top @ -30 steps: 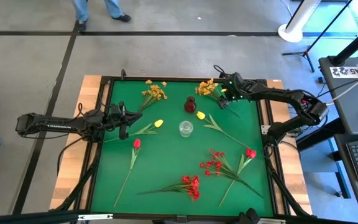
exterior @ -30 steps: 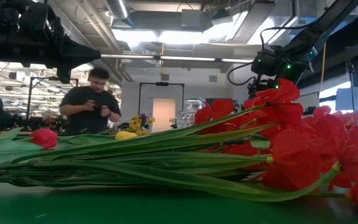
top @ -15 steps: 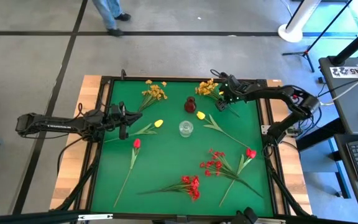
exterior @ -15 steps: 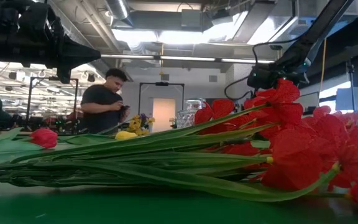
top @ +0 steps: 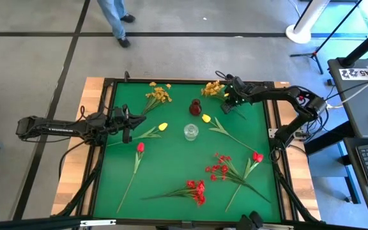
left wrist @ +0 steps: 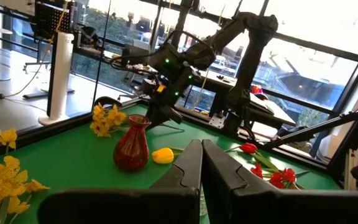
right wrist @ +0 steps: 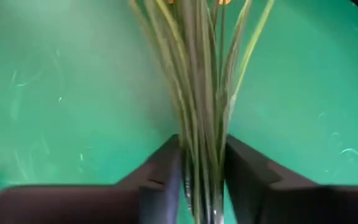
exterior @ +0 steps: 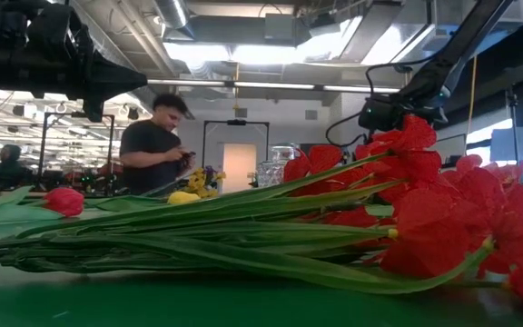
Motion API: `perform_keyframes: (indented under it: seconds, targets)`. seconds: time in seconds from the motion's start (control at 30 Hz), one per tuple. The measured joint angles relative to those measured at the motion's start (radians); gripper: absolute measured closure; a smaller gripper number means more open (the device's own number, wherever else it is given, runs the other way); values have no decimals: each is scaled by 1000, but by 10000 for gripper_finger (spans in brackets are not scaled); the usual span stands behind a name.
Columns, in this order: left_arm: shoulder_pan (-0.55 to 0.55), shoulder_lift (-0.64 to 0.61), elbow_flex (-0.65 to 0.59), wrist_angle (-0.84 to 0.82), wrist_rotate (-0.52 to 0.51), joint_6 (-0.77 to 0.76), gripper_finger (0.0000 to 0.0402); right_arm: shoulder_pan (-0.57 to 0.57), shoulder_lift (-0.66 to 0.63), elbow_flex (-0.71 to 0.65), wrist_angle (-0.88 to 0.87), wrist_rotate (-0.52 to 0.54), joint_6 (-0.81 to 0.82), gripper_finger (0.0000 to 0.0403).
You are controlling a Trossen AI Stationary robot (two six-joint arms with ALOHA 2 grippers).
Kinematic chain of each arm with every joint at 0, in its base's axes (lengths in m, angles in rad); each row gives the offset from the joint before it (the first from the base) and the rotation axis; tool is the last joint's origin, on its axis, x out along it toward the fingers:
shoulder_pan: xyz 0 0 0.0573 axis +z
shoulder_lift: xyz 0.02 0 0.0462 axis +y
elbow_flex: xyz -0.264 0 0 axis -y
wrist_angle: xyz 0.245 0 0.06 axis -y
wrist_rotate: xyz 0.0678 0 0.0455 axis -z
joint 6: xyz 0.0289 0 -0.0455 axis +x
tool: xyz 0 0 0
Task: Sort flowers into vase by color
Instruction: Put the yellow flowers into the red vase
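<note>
The right claw has just drawn in around the stems of the yellow-orange blossom spray — a second ago its fingers stood wide above those stems; now they press on the green bundle from both sides. That spray lies just to the far right of the dark red vase, on the green surface, and it is not yet lifted. I judge the grasp made, so the next step is to raise the spray and carry it to a vase. The clear glass vase stands just nearer than the red one, with a yellow tulip between them. The left claw waits pressed together and empty, well to the left of the red vase, unmoved. Red tulips and red clusters lie on the near side, untouched.
</note>
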Motion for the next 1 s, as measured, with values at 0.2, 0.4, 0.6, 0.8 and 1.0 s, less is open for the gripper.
perform_keyframes:
  seconds: [0.2,0.4,0.6,0.8,1.0]
  targets:
    - [0,0,0,0,0,0,401,-1,-5,35,-11,-11,-23,388]
    - [0,0,0,0,0,0,401,-1,-80,79,-53,-47,-10,381]
    - [0,0,0,0,0,0,401,-1,-267,83,-51,-93,16,384]
    - [0,0,0,0,0,0,401,50,-453,65,94,-226,56,389]
    - [0,0,0,0,0,0,401,231,-510,-2,405,-290,64,387]
